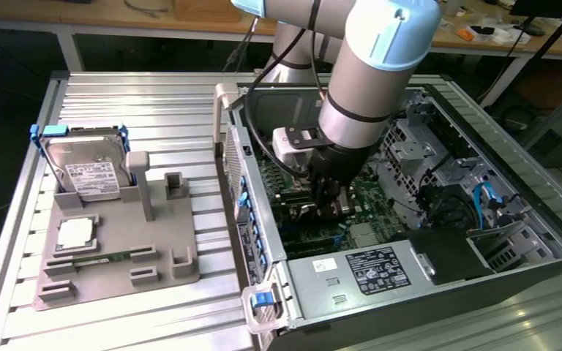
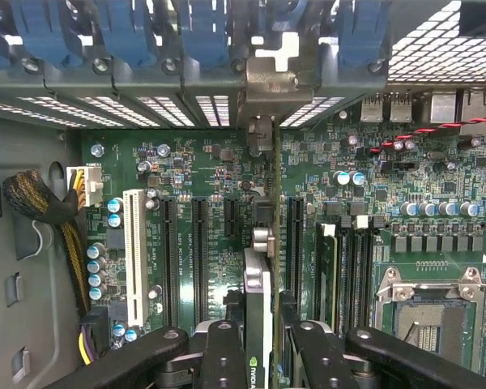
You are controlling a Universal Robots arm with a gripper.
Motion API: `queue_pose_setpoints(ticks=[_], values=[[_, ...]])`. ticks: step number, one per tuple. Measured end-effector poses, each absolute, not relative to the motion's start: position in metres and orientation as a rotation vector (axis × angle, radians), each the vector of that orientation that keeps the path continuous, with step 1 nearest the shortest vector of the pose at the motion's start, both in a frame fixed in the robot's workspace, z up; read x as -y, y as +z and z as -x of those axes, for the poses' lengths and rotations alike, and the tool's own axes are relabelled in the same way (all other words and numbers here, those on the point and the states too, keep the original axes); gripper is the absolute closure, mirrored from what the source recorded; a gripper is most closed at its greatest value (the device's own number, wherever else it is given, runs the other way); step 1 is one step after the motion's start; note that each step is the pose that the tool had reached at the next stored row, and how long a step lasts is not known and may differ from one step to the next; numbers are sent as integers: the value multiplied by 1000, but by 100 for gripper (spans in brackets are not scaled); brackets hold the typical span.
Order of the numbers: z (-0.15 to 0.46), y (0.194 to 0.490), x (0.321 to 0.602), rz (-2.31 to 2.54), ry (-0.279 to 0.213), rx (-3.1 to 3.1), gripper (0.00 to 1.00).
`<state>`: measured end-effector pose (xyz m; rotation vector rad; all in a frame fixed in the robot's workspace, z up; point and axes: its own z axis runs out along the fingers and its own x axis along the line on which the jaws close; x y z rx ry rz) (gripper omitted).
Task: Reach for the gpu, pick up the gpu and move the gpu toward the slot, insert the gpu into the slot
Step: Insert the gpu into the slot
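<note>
Dark and thin with a silvery end bracket, the gpu [image 2: 263, 243] stands edge-on, clamped between the jaws.

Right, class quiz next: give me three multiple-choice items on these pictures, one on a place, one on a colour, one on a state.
1. Where is the hard drive?
A) standing in the grey holder, outside the computer case
B) inside the case
C) on the floor

2. What colour is the long slot nearest the cable bundle?
A) red
B) white
C) yellow

3. What is the end effector doing?
A) open and empty
B) shut on the hard drive
C) shut on the gpu

Answers:
1 A, it stands in the holder at the exterior view's left.
2 B, it is white beside black slots.
3 C, the card sits edge-on, clamped from both sides.
</note>
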<state>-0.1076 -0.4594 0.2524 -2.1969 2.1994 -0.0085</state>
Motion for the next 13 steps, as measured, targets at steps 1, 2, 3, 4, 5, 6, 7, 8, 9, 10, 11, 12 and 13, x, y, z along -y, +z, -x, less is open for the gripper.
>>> queue_pose_setpoints(ticks=[1, 2, 3, 4, 5, 6, 7, 8, 9, 10, 11, 12, 13], values=[[108, 252, 459, 2197, -9, -2199, 73], [108, 252, 459, 2197, -9, -2199, 73], [108, 252, 459, 2197, -9, -2199, 73], [108, 253, 459, 2197, -8, -2199, 73], [108, 253, 459, 2196, -8, -2199, 73], [108, 254, 459, 2196, -9, -2198, 73], [107, 255, 459, 2195, -9, -2198, 73], [108, 257, 459, 2196, -10, -2198, 73], [108, 259, 459, 2196, -11, -2199, 73], [108, 259, 459, 2196, -11, -2198, 73], [108, 259, 459, 2195, -11, -2198, 73], [108, 259, 459, 2195, -12, -2198, 73], [108, 259, 459, 2195, -12, -2198, 73]])
